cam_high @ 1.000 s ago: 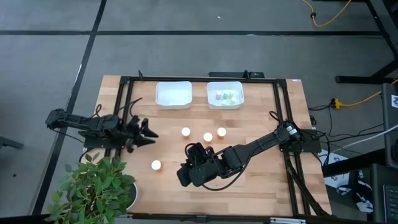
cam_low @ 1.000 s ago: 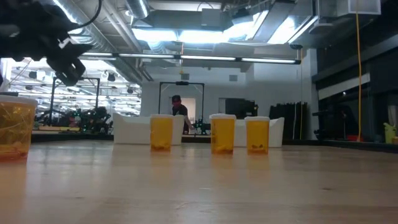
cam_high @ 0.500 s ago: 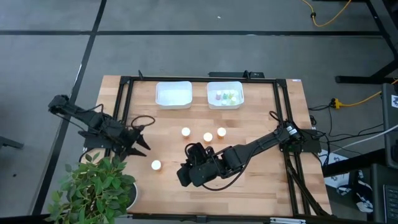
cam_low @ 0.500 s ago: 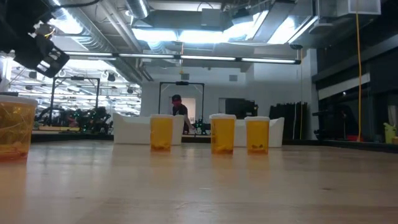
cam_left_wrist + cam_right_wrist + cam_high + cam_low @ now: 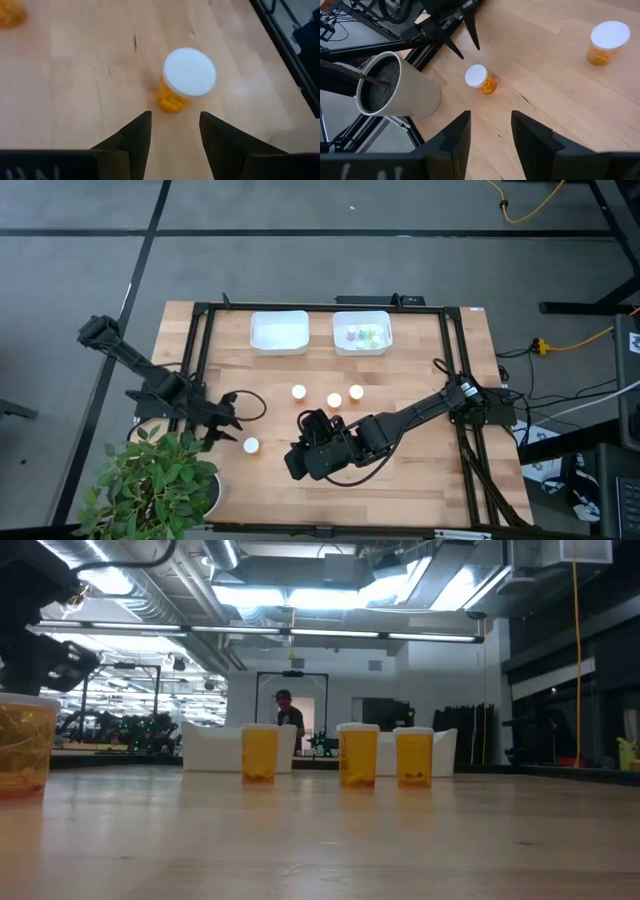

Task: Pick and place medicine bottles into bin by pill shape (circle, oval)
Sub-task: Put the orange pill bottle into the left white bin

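Four orange medicine bottles with white caps stand upright on the wooden table. One stands alone at the near left (image 5: 251, 445) (image 5: 186, 80) (image 5: 481, 80). Three form a row at the middle (image 5: 298, 392) (image 5: 334, 400) (image 5: 357, 392). My left gripper (image 5: 231, 434) (image 5: 175, 117) is open, tilted downward just left of the lone bottle, not touching it. My right gripper (image 5: 297, 463) (image 5: 491, 120) hangs open above the near middle of the table with nothing between its fingers. The left white bin (image 5: 279, 332) looks empty. The right bin (image 5: 361, 332) holds a few small coloured things.
A potted plant (image 5: 160, 480) in a white pot (image 5: 395, 92) stands at the table's near left corner, close to the lone bottle. A black frame (image 5: 200, 360) runs along the table's edges. In the low view a person (image 5: 287, 715) shows far off in the room behind.
My left gripper has swung toward the table's near edge and toward the lone bottle, and has tipped from nearly level to pointing downward. The bottles have stayed in place.
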You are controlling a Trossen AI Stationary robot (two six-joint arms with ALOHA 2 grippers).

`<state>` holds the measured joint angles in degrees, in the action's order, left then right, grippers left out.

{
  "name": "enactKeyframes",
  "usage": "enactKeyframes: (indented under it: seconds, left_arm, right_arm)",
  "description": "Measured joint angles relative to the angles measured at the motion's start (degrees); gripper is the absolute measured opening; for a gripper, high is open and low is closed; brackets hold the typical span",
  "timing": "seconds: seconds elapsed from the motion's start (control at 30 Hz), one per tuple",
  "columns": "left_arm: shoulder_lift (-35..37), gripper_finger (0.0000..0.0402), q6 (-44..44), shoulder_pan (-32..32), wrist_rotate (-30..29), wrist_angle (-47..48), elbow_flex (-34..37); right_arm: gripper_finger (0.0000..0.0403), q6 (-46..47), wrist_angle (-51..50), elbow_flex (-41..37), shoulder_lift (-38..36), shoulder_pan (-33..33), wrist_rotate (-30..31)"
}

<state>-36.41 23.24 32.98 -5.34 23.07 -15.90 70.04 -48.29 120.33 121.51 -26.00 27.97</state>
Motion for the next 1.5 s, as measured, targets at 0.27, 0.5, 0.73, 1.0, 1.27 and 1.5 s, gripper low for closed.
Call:
enactKeyframes:
  seconds: [0.27,0.5,0.73,1.0,1.27,1.5]
  left_arm:
    - [-0.38,0.0160,1.79,0.94,0.75,-0.02,0.00]
    - [-0.38,0.0161,8.21,0.90,0.18,0.14,0.02]
    - [-0.40,0.0207,12.80,0.90,-0.01,2.61,0.09]
    - [-0.34,0.0273,11.46,0.93,-0.59,2.43,0.09]
    - [-1.15,0.0272,17.70,0.91,1.84,1.93,0.04]
    - [-7.94,0.0272,11.86,0.93,1.52,10.33,-7.75]
  right_arm:
    - [0.0143,-0.02,-0.02,0.00,0.00,0.00,0.02]
    - [0.0143,-0.02,-0.02,0.00,0.00,0.00,0.00]
    - [0.0143,-0.63,-0.02,0.00,0.00,0.00,0.01]
    - [0.0143,-1.51,-0.02,0.00,0.00,0.00,0.00]
    - [0.0143,-1.78,-0.02,0.00,0.00,0.00,-0.02]
    - [0.0143,-2.84,0.00,0.00,0.00,0.00,-0.08]
